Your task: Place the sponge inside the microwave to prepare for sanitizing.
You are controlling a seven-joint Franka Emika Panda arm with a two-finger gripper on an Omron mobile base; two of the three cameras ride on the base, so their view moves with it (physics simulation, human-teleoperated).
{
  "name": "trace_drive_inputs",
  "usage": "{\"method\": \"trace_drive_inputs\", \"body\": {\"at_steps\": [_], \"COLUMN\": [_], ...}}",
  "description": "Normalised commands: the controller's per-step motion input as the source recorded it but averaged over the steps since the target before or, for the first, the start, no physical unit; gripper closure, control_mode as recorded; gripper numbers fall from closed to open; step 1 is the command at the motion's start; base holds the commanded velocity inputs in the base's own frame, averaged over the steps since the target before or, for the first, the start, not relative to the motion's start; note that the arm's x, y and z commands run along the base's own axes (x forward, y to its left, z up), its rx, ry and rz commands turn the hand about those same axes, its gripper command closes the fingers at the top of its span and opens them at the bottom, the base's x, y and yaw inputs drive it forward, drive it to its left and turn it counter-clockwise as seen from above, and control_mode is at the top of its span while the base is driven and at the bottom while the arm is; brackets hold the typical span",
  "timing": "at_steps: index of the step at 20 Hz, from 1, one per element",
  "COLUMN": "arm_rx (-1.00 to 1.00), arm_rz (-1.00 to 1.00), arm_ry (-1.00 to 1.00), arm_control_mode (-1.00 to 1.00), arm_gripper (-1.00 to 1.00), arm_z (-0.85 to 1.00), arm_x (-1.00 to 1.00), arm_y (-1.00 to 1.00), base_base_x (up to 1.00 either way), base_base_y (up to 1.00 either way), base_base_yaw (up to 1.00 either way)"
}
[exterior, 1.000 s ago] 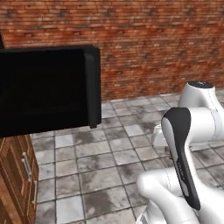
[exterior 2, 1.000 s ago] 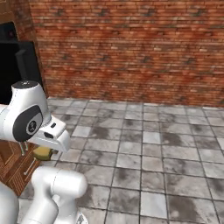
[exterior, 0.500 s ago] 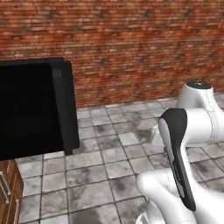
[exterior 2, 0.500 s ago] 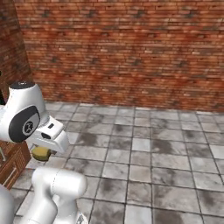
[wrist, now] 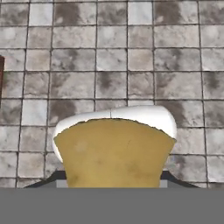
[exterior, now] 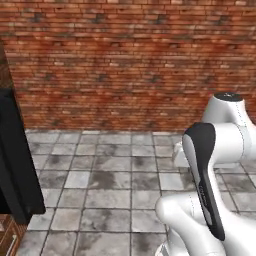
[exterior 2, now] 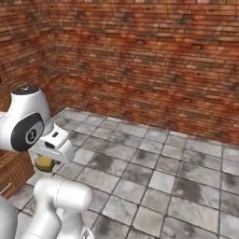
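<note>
Sponge in hand; microwave off to the far left of the arm.

The sponge [wrist: 113, 153] sits clamped between the partly closed jaws of the gripper [exterior 2: 46, 164], mustard block close under the hand camera, its broad face across the view, above grey floor tiles. The microwave [exterior: 15, 165] shows as a black slab at the left edge of the left base view, well apart from the sponge; the interior can't be made out. Arm folded close over the base, hand low and pointing down.

Sponge [wrist: 113, 153]: matt mustard foam, faintly mottled. Floor [exterior: 115, 180]: grey stone tiles, blotchy, dull. Wall [exterior: 125, 60]: rough red brick. Microwave [exterior: 15, 170]: smooth black, slight sheen.
</note>
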Motion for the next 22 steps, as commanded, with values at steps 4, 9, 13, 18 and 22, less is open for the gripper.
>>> {"method": "trace_drive_inputs", "body": {"at_steps": [4, 9, 13, 18, 22], "arm_rx": [0.00, 0.00, 0.00, 0.00, 0.00], "arm_rz": [0.00, 0.00, 0.00, 0.00, 0.00], "arm_ry": [0.00, 0.00, 0.00, 0.00, 0.00], "arm_control_mode": [1.00, 1.00, 1.00, 1.00, 1.00], "arm_gripper": [1.00, 1.00, 1.00, 1.00, 1.00], "arm_z": [0.00, 0.00, 0.00, 0.00, 0.00], "arm_x": [0.00, 0.00, 0.00, 0.00, 0.00], "arm_y": [0.00, 0.00, 0.00, 0.00, 0.00], "base_base_x": [0.86, 0.82, 0.74, 0.71, 0.68], "base_base_y": [-0.30, -0.33, -0.31, -0.21, -0.18], "base_base_yaw": [0.76, 0.81, 0.86, 0.91, 0.92]}}
